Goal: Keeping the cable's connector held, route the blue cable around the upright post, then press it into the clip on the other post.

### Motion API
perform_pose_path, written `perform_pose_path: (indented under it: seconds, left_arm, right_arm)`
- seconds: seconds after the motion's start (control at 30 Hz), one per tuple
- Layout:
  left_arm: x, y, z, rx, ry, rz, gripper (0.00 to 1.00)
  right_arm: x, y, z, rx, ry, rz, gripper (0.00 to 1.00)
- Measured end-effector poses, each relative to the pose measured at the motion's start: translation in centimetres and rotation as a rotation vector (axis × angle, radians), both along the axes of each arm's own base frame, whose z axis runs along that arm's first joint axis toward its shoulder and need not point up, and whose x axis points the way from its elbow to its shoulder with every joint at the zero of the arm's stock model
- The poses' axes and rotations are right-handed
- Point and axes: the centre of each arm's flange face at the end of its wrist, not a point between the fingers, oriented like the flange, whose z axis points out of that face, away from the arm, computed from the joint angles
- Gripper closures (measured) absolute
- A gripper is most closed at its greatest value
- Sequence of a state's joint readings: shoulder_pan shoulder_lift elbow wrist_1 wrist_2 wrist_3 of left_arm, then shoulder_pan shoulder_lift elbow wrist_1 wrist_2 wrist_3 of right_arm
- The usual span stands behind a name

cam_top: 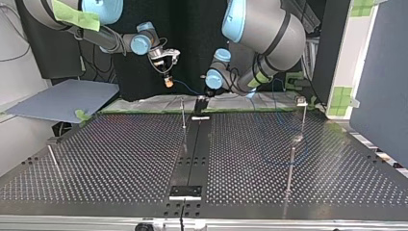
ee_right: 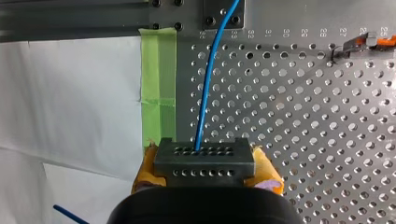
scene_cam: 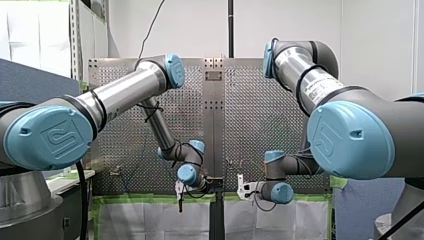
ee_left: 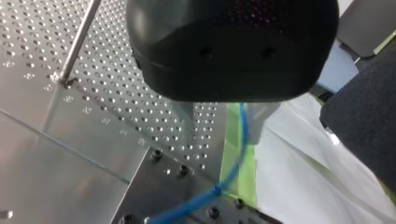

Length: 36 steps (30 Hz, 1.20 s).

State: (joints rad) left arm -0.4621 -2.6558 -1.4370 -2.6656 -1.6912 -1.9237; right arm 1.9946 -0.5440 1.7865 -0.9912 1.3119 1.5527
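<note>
A dark perforated metal bench fills the top view, with thin metal posts standing on it and a black backdrop behind. My right pincer, with its yellow pads, is clamped on the dark grey, hole-studded block connector. In the top view it hangs in the air at upper centre-left, beyond the bench's far edge. The thin blue cable leaves the connector ahead of that pincer and runs off across the plate. My left pincer, black with metal fingers, stands with its fingers apart astride the cable at the bench's far edge, not gripping it. The slim upright metal post near the top view's centre has no cable around it that I can see. The taller post at right carries a small fitting, probably the clip, and it looks empty. By my reading only the holding of the connector is in place, while both the routing and the pressing-in remain.
</note>
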Motion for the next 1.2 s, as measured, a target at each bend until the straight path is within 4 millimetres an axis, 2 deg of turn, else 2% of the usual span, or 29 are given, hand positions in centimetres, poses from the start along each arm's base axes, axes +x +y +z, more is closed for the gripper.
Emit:
perform_pose_path:
  seconds: [0.73, 1.2]
  left_arm:
    - [-0.3, 1.3, 0.0, 0.135, 0.003, 0.074, 1.00]
    - [-0.8, 0.8, 0.0, 0.159, -0.002, 0.053, 1.00]
  right_arm:
    - [-1.1, -1.3, 0.1, 0.008, -0.012, -0.029, 1.00]
    - [-1.7, -1.7, 0.0, 0.020, -0.004, -0.040, 1.00]
